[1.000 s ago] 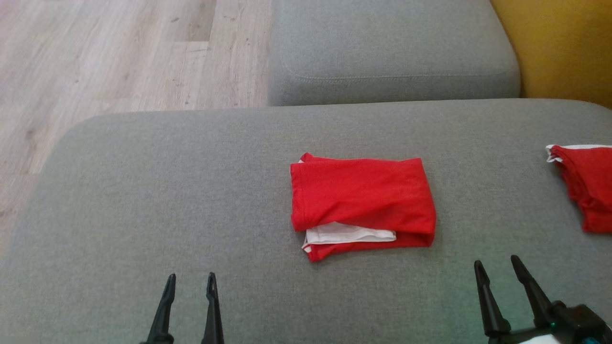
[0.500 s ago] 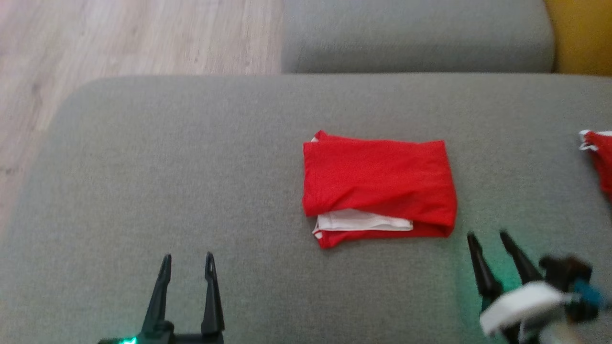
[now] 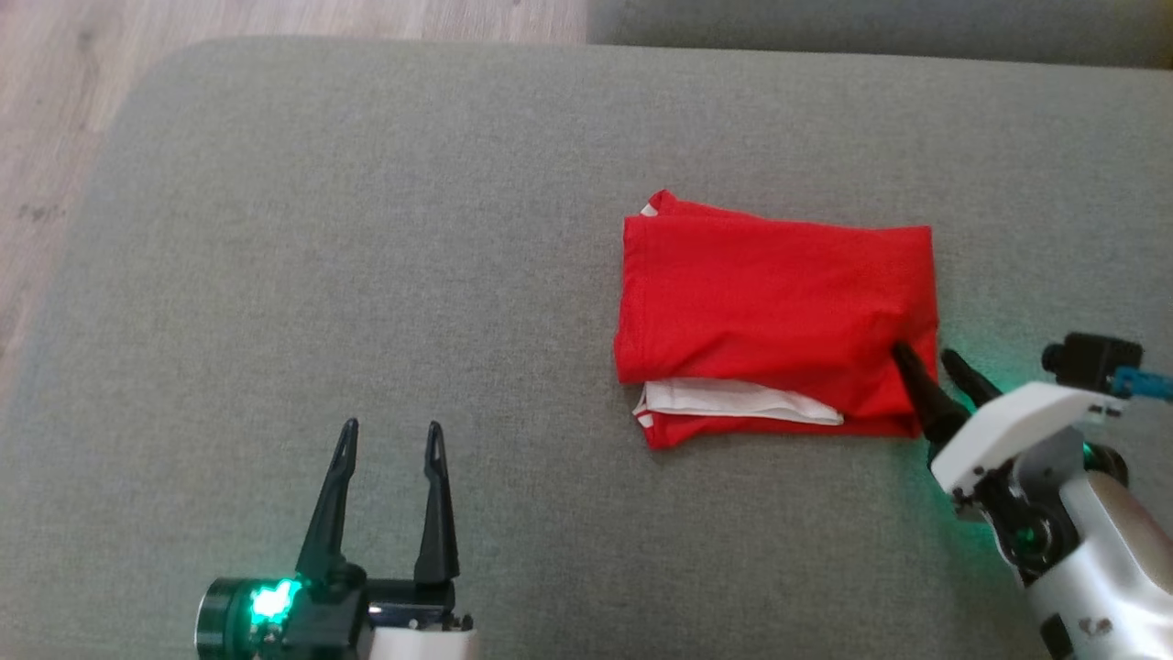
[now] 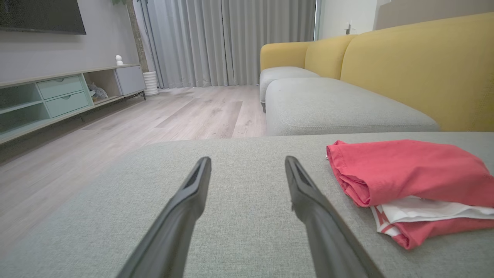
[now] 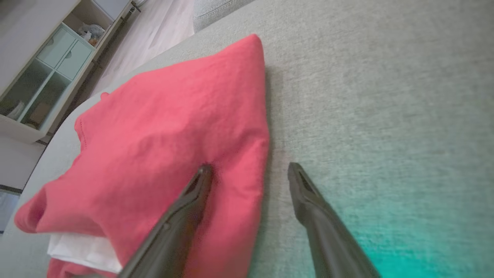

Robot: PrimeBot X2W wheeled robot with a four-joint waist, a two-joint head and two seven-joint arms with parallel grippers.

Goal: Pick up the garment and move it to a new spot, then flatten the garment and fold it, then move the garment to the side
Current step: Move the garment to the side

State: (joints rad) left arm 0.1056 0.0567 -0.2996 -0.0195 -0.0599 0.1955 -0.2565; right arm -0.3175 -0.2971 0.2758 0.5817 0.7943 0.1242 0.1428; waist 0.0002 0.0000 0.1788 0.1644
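**Red garment (image 3: 779,312) folded, right tool at its edge**

The red garment lay folded in a tidy rectangle on the grey sofa cushion (image 3: 367,229), directly under and ahead of the right tool (image 3: 924,351). A white layer (image 3: 733,401) showed at the fold's open edge. The right tool stood wide and held nothing. One finger (image 5: 193,193) was over the red cloth and the other over bare cushion just beside it, so the folded edge sat between them. That looked like the set-up for a pinch to carry the bundle aside. Whether the finger touched the cloth could not be told. The left tool (image 3: 391,426), also wide and empty, hovered with the garment ahead and to its right, probably kept clear. Counted: one garment, one white layer, two tools, four fingers.
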